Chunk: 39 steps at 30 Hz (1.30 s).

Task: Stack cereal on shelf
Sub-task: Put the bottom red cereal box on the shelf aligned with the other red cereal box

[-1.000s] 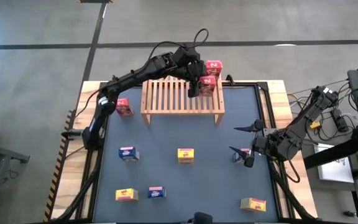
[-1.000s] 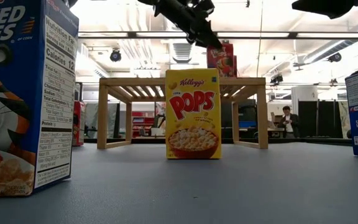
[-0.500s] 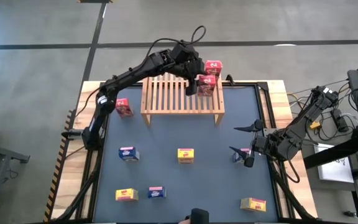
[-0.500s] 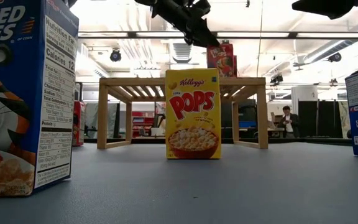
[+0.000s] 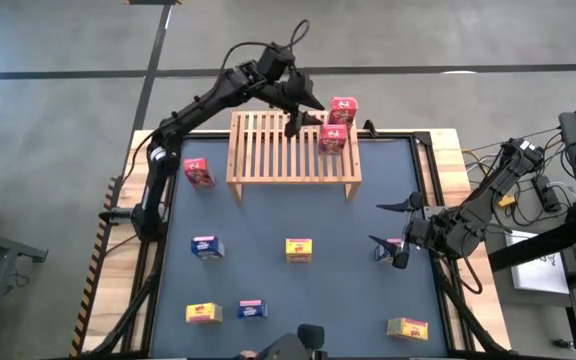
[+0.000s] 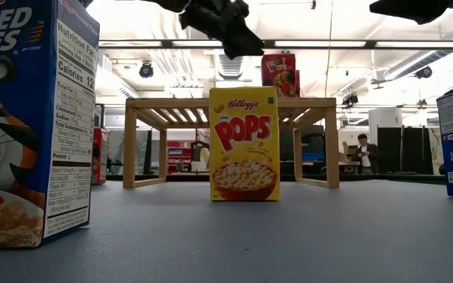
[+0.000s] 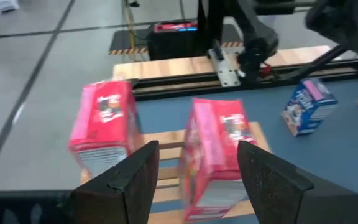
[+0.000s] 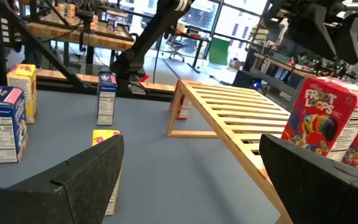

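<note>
Froot Loops boxes [image 5: 334, 139] [image 5: 344, 106] (two, both red) stand on the shelf [image 5: 293, 150] at its far right corner. The left gripper [image 5: 299, 113] hovers above the slats beside them, fingers spread and empty. The right gripper [image 5: 392, 231] waits wide open, well right of the shelf. Seven boxes look unstacked, including the Corn Pops box [image 5: 299, 249] before the shelf.
</note>
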Motion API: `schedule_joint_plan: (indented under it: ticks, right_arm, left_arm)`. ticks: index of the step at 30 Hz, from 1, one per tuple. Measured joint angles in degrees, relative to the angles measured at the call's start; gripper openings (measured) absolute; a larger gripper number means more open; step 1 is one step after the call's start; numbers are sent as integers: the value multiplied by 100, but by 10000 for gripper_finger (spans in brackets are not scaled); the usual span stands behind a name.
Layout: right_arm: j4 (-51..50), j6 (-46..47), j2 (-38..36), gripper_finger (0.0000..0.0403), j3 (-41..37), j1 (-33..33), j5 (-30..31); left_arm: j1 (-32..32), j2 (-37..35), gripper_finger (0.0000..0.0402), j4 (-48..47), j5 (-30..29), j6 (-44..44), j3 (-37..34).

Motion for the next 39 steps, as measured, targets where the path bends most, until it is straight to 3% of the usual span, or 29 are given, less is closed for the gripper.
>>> schedule_joint_plan:
  ticks: [14,19,22,26,32,35,39]
  right_arm:
    - [-131,50,-2,364,0,2,141]
    - [-131,26,0,364,0,1,141]
    - [-133,15,-1,364,0,1,141]
    - [-133,13,-1,364,0,1,139]
    - [-136,13,0,364,0,2,139]
    - [-129,8,0,364,0,0,139]
    - [-123,24,0,364,0,0,139]
  left_arm:
    - [98,-226,200,-676,15,44,-70]
    - [87,-535,193,-634,-258,-86,-489]
    - [69,-944,187,-283,-635,-258,-1170]
    - [5,-1825,182,1300,-662,-461,-2925]
    - [4,-2839,181,6174,-357,-1704,-6114]
    - [2,-2808,180,7644,-398,-2054,-6969]
    - [-14,-2572,180,8017,-392,-2163,-7160]
